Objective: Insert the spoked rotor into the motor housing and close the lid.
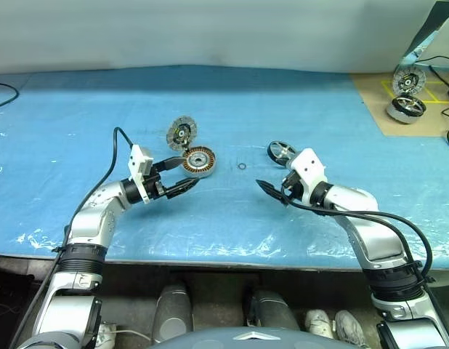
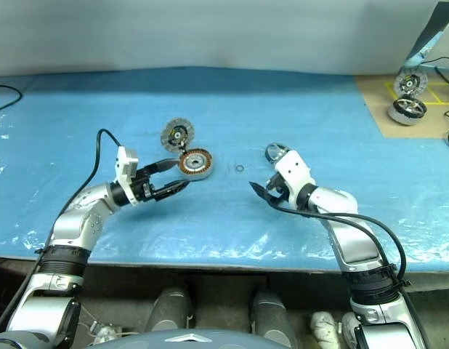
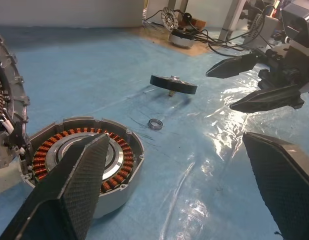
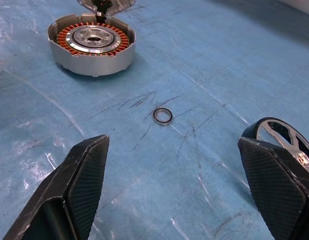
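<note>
The motor housing [image 1: 199,161], a silver cup with copper windings, sits on the blue sheet left of centre. The lid [image 1: 181,134], a grey segmented disc, stands tilted just behind it, against its rim. The spoked rotor [image 1: 281,152], black-rimmed, rests on the sheet to the right. My left gripper [image 1: 185,175] is open right beside the housing's near left side, one finger [image 3: 74,185] in front of its rim. My right gripper [image 1: 272,193] is open with nothing in it, just in front of the rotor [image 4: 282,140].
A small metal ring [image 1: 242,166] lies between housing and rotor. At the back right, a chrome wheel-like motor [image 1: 406,109] and a second disc [image 1: 408,80] sit on a brown board with cables. The table's front edge runs close below both arms.
</note>
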Available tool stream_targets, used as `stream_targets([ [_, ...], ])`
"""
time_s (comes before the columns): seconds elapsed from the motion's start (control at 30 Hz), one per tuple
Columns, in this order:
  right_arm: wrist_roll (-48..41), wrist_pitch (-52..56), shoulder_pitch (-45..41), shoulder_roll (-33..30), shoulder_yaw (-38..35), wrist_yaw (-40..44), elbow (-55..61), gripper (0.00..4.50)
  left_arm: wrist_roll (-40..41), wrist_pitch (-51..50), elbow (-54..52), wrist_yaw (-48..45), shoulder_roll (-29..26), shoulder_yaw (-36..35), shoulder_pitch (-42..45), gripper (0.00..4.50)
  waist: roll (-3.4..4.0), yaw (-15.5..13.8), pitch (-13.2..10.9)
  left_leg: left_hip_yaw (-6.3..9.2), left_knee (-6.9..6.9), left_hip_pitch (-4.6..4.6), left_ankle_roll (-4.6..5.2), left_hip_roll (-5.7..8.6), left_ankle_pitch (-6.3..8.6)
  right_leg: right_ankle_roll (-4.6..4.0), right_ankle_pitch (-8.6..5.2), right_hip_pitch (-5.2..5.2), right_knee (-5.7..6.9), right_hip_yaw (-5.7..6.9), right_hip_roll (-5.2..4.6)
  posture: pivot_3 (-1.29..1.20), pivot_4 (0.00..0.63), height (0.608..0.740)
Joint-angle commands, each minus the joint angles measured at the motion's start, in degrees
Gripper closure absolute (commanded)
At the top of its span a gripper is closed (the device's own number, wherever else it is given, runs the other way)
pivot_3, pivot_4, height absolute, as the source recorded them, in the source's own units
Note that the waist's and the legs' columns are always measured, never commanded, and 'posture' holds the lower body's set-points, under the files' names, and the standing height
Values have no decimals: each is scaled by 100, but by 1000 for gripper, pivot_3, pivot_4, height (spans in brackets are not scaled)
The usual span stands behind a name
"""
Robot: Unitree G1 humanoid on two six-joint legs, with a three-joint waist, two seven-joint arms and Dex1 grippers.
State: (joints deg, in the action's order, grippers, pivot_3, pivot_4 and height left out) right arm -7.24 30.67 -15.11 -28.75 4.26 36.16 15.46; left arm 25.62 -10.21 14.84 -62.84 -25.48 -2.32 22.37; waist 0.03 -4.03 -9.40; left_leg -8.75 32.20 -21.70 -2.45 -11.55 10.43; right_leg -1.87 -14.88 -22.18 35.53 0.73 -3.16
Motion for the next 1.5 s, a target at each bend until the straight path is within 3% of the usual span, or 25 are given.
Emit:
stream_targets([
  [0.03, -40, -78, -89, -23, -42, -15, 107, 161, -38, -163, -195, -6, -130, 29, 281, 17, 0, -1, 0, 0, 0, 0, 0, 0, 0, 0, 0, 0, 0, 0, 0, 0, 150, 740],
  [0.3, 45, -99, 36, 22, 75, -139, 162, 161, -869, -292, 984, -215, -279, 589, 1594, 17, 0, -27, 0, 0, 6, -1, 9, 4, -6, 0, 0, 2, 9, 2, -3, 0, 150, 740],
  [0.43, 26, -89, 40, 31, 39, -221, 175, 161, -1253, -529, 2168, -317, -133, 887, 2546, 17, -1, -37, 0, 1, 5, -2, 9, 12, -6, 0, 1, 0, 13, 3, -2, 0, 150, 740],
  [0.67, 53, -76, 104, 76, 1, -431, 245, 161, -2152, 385, 3935, -1405, 11, 1618, 3705, 17, -2, -52, -1, 11, 2, -8, 9, 28, -6, 0, 1, -1, 9, 6, -2, 0, 150, 740],
  [0.8, 38, -16, 343, 97, -19, -568, 476, 161, -2450, 844, 4516, -2028, -22, 1771, 3989, 17, -3, -64, -2, 15, -3, -11, 8, 30, -6, 0, 1, -1, 4, 11, -2, 0, 150, 740],
  [1.0, 48, 44, 559, 134, -38, -770, 642, 161, -2812, 1158, 5253, -1638, 100, 1669, 4296, 17, -5, -129, -3, 20, 1, -10, 8, 32, -6, -1, 2, 7, 4, 26, -10, 0, 150, 740],
  [1.5, 52, 206, 770, 43, -105, -909, 889, 161, -2850, 1376, 5385, -1605, 447, 1312, 4439, 17, -12, -196, -7, 27, 0, -12, 10, 52, -7, 1, 3, 16, 1, 41, -37, 0, 150, 740],
])
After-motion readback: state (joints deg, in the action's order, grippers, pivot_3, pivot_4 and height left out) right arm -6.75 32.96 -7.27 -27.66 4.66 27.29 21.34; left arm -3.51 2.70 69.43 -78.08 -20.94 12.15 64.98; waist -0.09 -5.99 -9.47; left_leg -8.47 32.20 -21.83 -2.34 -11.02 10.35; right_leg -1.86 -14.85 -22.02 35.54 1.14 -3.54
